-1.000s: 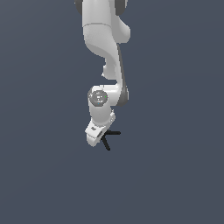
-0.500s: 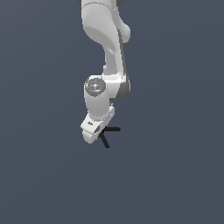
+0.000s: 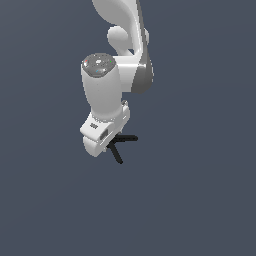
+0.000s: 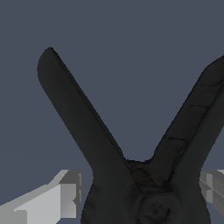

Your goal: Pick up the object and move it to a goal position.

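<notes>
Clamp (image 3: 120,146) sits low at the middle of the exterior view, black, two thin handles splayed out, one pointing toward the exterior view's right, the other angling downward, both poking out from under the white tool (image 3: 102,140). Whether it rests on the flat grey-blue surface (image 3: 200,190) or is lifted off it cannot be told from this angle. Arm (image 3: 115,75) comes down from the top edge, wrist body tilted, tool head covering the clamp's pivot end. Wrist view: the clamp (image 4: 131,175) fills most of the picture, its handles forming a wide V, pivot body sitting down between the two light grey fingers (image 4: 57,197), one each side of it. Fingers look just beside the clamp body, tiny gap or contact on both sides, cannot tell which, so cannot tell if the tool is pinching the clamp or merely spread around it. Red tip not visible in either view. Background is plain dark grey-blue everywhere.
</notes>
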Available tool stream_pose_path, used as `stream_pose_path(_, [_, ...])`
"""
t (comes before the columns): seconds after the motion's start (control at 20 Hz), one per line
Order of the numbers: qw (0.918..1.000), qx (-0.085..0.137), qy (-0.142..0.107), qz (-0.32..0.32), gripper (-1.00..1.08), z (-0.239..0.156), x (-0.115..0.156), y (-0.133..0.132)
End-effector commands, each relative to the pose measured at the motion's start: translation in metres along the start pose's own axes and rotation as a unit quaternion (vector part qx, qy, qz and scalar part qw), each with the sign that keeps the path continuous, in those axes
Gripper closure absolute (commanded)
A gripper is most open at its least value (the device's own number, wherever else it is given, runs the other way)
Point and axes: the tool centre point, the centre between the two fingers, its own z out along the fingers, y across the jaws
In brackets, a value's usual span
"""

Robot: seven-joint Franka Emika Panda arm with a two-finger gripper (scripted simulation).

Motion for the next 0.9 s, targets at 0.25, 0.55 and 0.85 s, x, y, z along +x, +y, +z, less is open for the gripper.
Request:
stream_pose_path(0.25, [1.0,0.0,0.001,0.0,1.08,-0.08,0.004,0.016])
stream_pose_path(0.55, [1.0,0.0,0.0,0.0,1.08,-0.135,0.007,0.029])
stream_pose_path(0.85, [1.0,0.0,0.0,0.0,1.08,-0.178,0.01,0.039])
